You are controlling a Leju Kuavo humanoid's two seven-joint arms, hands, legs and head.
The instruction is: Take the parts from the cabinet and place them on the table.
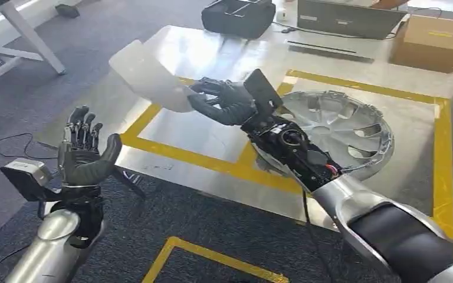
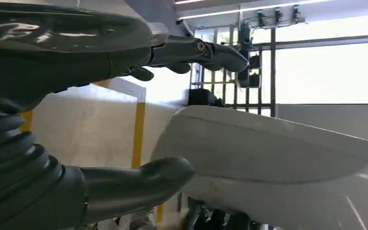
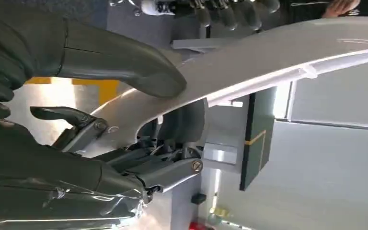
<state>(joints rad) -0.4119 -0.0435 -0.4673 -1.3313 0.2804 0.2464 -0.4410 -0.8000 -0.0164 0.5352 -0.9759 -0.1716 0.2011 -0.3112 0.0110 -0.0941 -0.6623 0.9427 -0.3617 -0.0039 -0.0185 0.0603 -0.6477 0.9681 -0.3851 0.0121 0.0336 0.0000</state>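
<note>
Holding a curved white part [image 1: 147, 73] clamped in its fingers above the desk [image 1: 212, 138], the right hand [image 1: 224, 101] has yet to release it; beside its wrist lies a wheel cover [image 1: 342, 127], while the left hand [image 1: 85, 156] waits empty, fingers apart.

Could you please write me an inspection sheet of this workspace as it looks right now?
Surface: shiny metal table marked with yellow tape rectangles.
Job's things: white curved panel held above the table; silver hubcap lying flat inside the tape.
Clutter: black bag, laptop and cardboard box along the far edge.
Robot hands: right robot hand grips the panel's edge; left robot hand is raised beside the table, fingers apart, holding nothing.
Cables: black cable on the carpet at left.
Surroundings: grey carpet, white table leg at far left.
</note>
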